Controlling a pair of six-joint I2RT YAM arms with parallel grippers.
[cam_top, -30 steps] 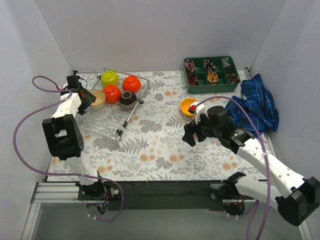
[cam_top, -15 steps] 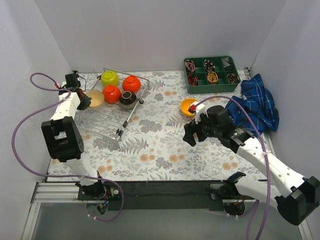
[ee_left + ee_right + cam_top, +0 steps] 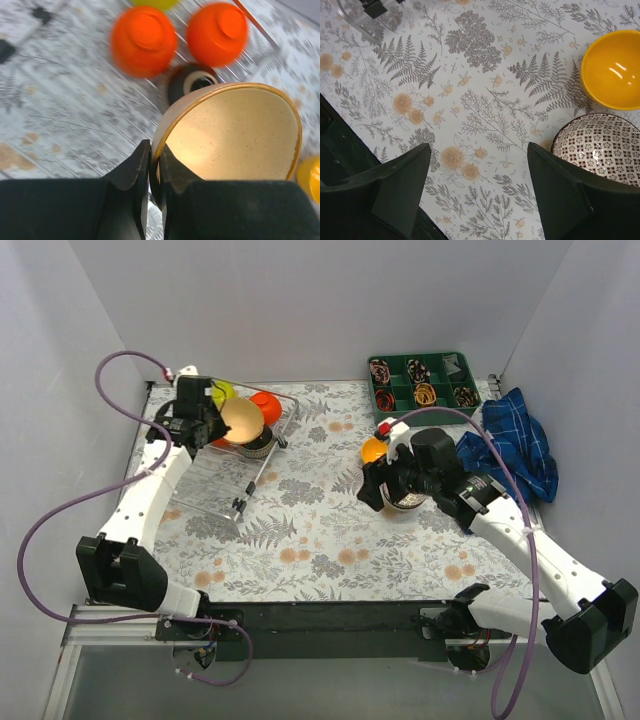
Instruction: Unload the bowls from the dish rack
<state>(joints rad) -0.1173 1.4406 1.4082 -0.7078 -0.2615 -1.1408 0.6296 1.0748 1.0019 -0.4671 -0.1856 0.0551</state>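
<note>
Though low before, beige bowl (image 3: 240,135) aloft, pinched by left end effector (image 3: 154,152); right end effector (image 3: 478,150) agape

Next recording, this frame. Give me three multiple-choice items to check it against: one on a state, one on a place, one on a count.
1. What is the left hand doing?
A) open and empty
B) shut on the rim of the beige bowl
C) shut on nothing

2. Where is the grey-patterned bowl relative to the yellow-orange bowl?
A) stacked inside it
B) underneath it
C) beside it on the table

3. How many red-orange bowls show in the left wrist view?
A) two
B) one
C) four

Answers:
1 B: the fingers pinch the beige bowl's rim.
2 C: the right wrist view shows both bowls upright, side by side on the floral surface.
3 A: two show beyond the beige bowl, slightly blurred.
</note>
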